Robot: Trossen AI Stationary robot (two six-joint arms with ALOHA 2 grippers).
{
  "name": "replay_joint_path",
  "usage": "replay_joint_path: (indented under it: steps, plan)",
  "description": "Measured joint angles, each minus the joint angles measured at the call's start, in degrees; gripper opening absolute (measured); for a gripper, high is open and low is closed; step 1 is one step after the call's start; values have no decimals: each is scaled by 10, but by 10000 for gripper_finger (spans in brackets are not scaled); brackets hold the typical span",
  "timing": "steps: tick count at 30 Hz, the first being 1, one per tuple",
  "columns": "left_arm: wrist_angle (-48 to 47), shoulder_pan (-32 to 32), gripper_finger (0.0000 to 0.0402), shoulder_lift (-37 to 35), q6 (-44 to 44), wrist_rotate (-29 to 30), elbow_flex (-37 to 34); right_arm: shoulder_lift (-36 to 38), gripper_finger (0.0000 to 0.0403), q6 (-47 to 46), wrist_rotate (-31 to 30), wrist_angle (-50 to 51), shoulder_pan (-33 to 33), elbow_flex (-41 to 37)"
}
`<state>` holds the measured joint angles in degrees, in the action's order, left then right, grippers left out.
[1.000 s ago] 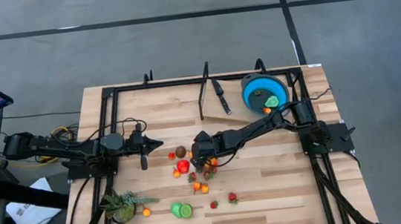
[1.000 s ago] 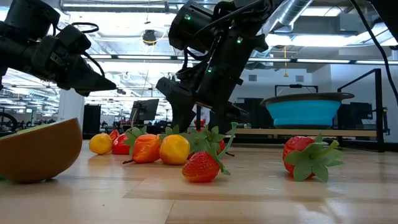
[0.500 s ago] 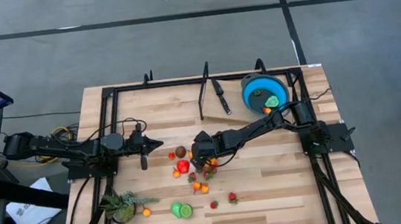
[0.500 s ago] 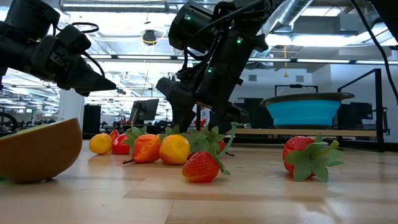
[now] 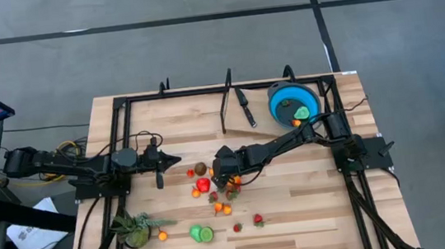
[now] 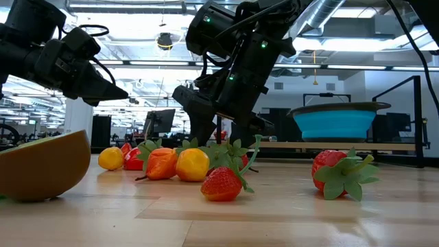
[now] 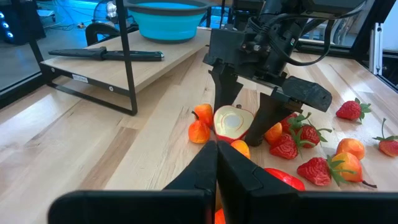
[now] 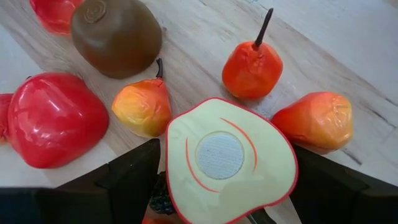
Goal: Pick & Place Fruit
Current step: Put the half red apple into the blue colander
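The fruit is mostly in one heap mid-bench, some way from the blue bowl [image 5: 292, 100], w/ a few more bits spread nearer the leafy plant [image 5: 134, 227]. The bowl already has a green one and an orange one in it.

The piece being worked on is a half apple [image 8: 229, 158]: red skin, flat cream cut face w/ a grey fuzzy round patch in the middle. It sits right in the heap. Around it are a brown kiwi-like fruit [image 8: 116, 37], a shiny red one [image 8: 53, 118], a small pear [image 8: 142, 107] and two orange fruits.

Right gripper [image 5: 226, 170] is down over the heap. Its jaws are spread wide, one on each side of the half apple. They look closed on it, so it seems to be held.

Left gripper [image 5: 175, 160] waits just beside the heap, on the side away from the bowl, jaws closed and empty.

My guess: the half apple is hollow plastic, so v. light and hard, not squashy. Its skin looks smooth and shiny, so it may slip. Best to pinch it across the red edges, near the middle. The neighbours sit close, so a jaw could bump the pear or an orange one and make it roll.

Strawberries [image 6: 222, 183] lie at the heap's edge.
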<state>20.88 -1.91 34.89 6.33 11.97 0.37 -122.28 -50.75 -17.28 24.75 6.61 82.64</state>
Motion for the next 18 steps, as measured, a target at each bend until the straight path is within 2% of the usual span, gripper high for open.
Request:
replay_joint_path:
  steps: [10, 18]
  plan:
    - [0, 0, 1, 0, 0, 0, 0, 0, 311, 62, 23, 3, 0, 0]
    - [0, 0, 1, 0, 0, 0, 0, 0, 312, 74, 28, 5, 0, 0]
